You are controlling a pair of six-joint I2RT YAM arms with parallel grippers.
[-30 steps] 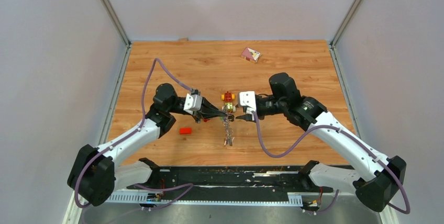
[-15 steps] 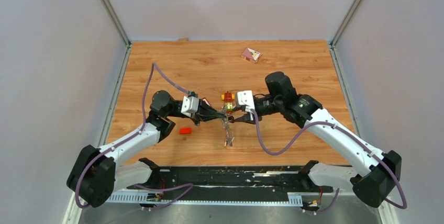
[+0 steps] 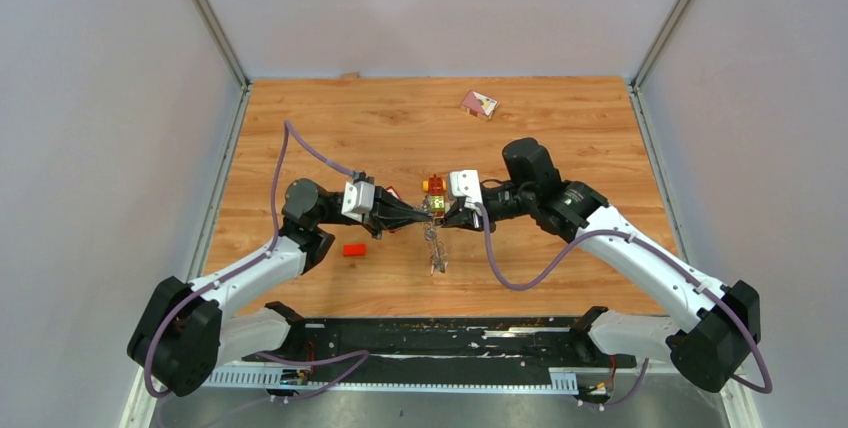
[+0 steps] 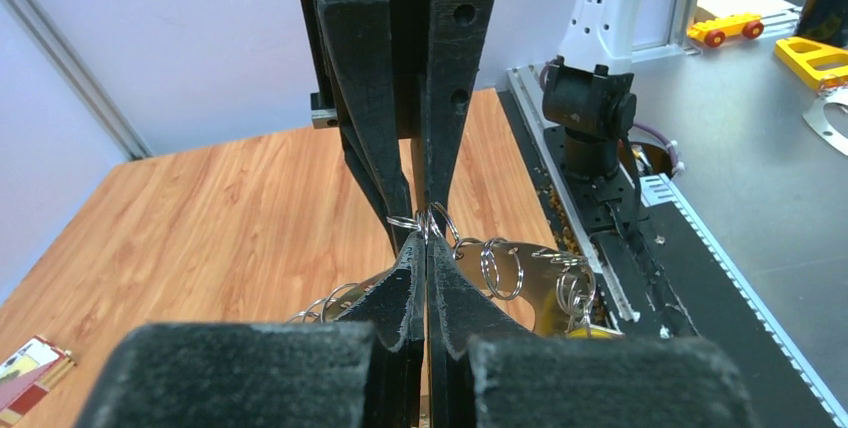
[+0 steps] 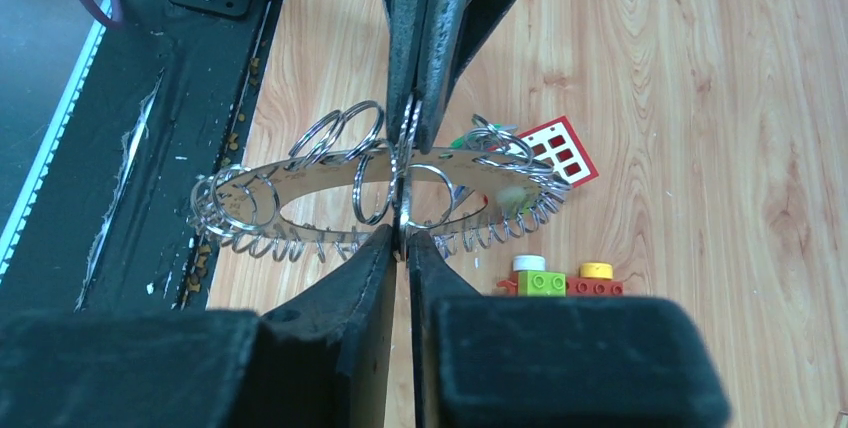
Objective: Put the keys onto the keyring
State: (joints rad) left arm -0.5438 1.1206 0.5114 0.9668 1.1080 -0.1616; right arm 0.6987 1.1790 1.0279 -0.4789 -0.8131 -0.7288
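The keyring (image 5: 300,173) (image 3: 435,248) is a flat metal oval rimmed with many small split rings, and it hangs in the air between both grippers. My left gripper (image 4: 427,238) is shut on one small ring at its upper edge (image 5: 412,138). Facing it, my right gripper (image 5: 402,240) is shut on a neighbouring ring of the keyring (image 4: 545,288), its tips almost touching the left ones (image 3: 445,218). No key shows plainly. A yellow piece (image 4: 583,331) dangles from rings at the low end.
A red-and-yellow toy car (image 3: 434,185) sits just behind the grippers. A red brick (image 3: 354,249) lies to the left, and a red-and-white card (image 5: 560,151) under the ring. A pink packet (image 3: 479,103) lies far back. A black rail (image 3: 430,338) lines the near edge.
The right gripper has moved left to the keyring and closed on one of its rings. The left gripper stays shut on the keyring and has hardly moved.
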